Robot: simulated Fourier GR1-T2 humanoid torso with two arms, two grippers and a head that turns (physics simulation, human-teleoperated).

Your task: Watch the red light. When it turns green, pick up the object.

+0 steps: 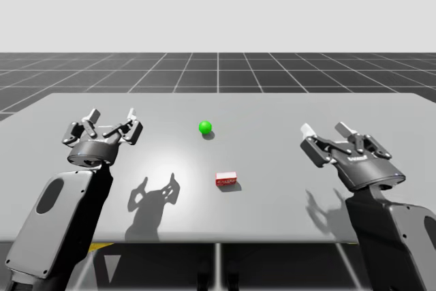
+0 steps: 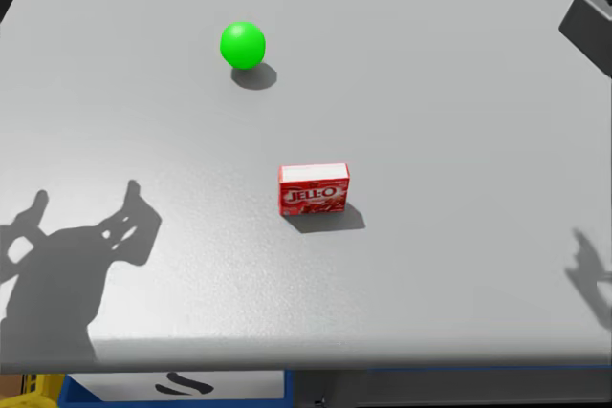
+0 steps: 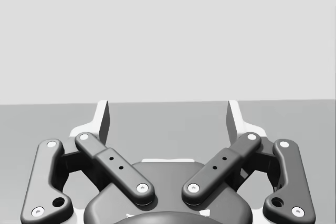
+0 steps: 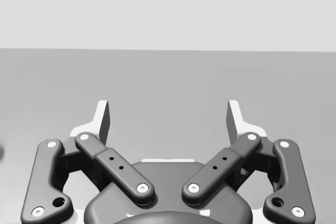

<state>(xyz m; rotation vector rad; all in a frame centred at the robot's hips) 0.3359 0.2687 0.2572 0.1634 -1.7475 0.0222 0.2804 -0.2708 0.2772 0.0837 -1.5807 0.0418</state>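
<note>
L claw: open, jaws spread wide, nothing held. It hovers over the left side of the surface, well apart from the box. Wrist view: bare surface ahead of it.

Light: green ball on the surface, near the middle, behind the box. Green = go, so pickup is due.

Box: sits in front of the light, a bit to its right, nearer the robot's edge. Roughly between the two claws, touching neither.
- Handling, est.: small carton, prob light. Stiff enough for a firm pinch, but thin walls could dent if squeezed hard.
- Smooth printed faces, likely a bit slick, so jaws should land flat on faces, not on corners.
- It stands on a narrow long side, so prob tippy. A front-to-back nudge could knock it flat.
- Best hold IMO: come down from above, straddle the thin dimension, one jaw on the front broad face and one on the back, centred along its length.
- Alt: pinch the two short ends. Wider span, less tip risk.
- Looks: red rectangular carton, white top face, white print on the front face toward the robot, turned slightly off square to the surface edge.

R claw: open too, jaws wide, empty. It hovers over the right side of the surface, well apart from the box. Box looks marginally closer to R in the high view, not by much.
</note>
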